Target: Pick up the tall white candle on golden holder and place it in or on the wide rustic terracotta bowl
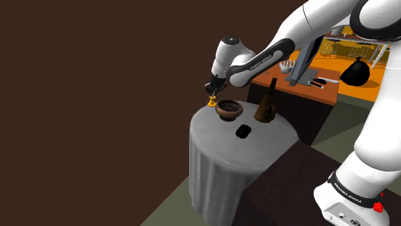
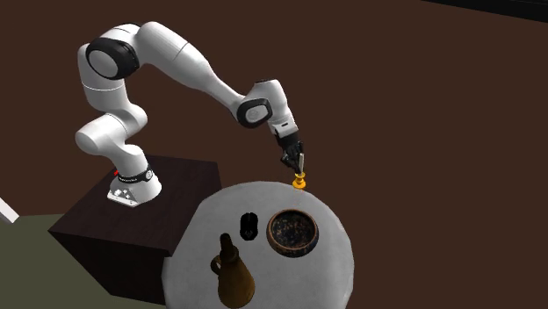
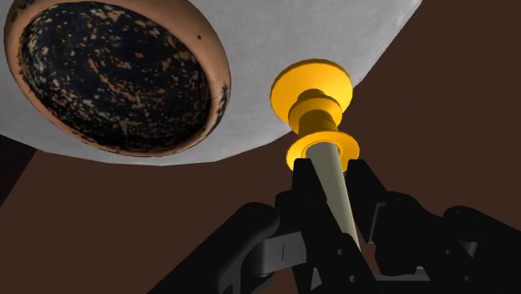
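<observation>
A pale tapered candle stands in a golden holder at the very edge of the round white-clothed table. My black gripper is shut on the candle shaft just above the holder, one finger on each side. In the shoulder view the gripper hangs over the holder. The wide brown bowl, dark and speckled inside, sits on the table a short way from the holder. In the second exterior view the bowl lies nearer the camera than the holder and gripper.
A tall brown jug stands to the right of the bowl in the shoulder view, and a small black object lies in front of it. The table is small, with a drop just beyond the holder. A dark box carries the arm's base.
</observation>
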Controlling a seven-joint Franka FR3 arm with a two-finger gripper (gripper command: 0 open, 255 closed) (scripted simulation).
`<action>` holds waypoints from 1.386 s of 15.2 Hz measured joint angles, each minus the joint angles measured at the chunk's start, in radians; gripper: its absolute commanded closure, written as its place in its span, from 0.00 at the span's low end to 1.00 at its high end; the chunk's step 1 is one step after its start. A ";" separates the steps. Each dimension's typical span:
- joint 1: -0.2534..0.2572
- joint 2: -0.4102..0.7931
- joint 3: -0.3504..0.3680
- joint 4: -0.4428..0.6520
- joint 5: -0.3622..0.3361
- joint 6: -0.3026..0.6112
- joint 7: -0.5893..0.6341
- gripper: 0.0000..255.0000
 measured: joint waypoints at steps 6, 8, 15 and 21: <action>-0.069 -0.038 0.006 -0.014 0.071 0.002 -0.117 1.00; -0.108 -0.046 0.001 -0.029 0.098 0.022 -0.177 1.00; -0.240 -0.037 -0.008 -0.021 0.199 0.058 -0.394 1.00; -0.237 0.004 -0.031 -0.035 0.162 0.113 -0.375 1.00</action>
